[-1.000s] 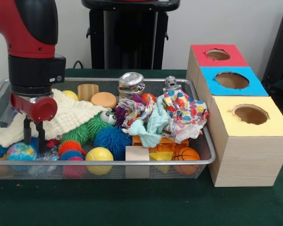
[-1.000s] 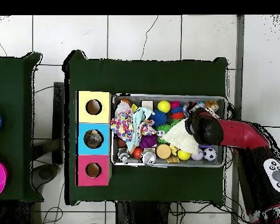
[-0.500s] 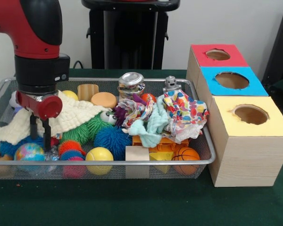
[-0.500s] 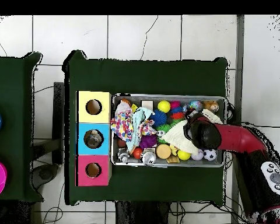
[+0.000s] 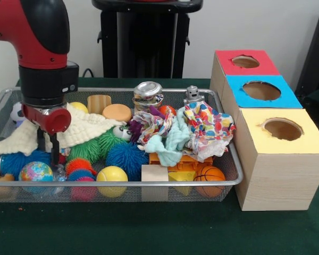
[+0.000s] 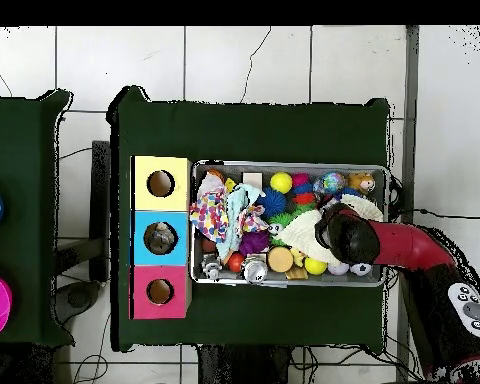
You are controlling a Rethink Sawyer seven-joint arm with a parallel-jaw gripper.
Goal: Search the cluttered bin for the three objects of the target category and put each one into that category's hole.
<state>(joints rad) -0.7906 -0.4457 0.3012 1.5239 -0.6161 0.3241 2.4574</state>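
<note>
A: We see the red and black arm's gripper (image 5: 49, 154) down inside the wire mesh bin (image 5: 122, 191) at its end farthest from the boxes, over the cream waffle-weave cloth (image 5: 85, 129).

B: We agree. Its two dark fingers (image 5: 54, 151) stand close together, a narrow gap, and we cannot make out anything between them.

A: Just beside the tips we find the globe-printed ball (image 5: 36, 171) and an orange spiky ball (image 5: 80, 166); the yellow smooth ball (image 5: 112, 176) lies a little further along the front wall.

B: Behind that we note the blue spiky ball (image 5: 126, 158) and the green fuzzy toy with googly eyes (image 5: 103, 142).

A: On the green desk (image 5: 149, 228), touching the bin's other end, we see three wooden boxes with round holes: the yellow-topped box (image 5: 283, 135) nearest the camera, the blue-topped box (image 5: 261, 91) in the middle, the red-topped box (image 5: 245, 62) behind.

B: From overhead we see the arm (image 6: 414, 245) crossing the bin's rim.
</note>
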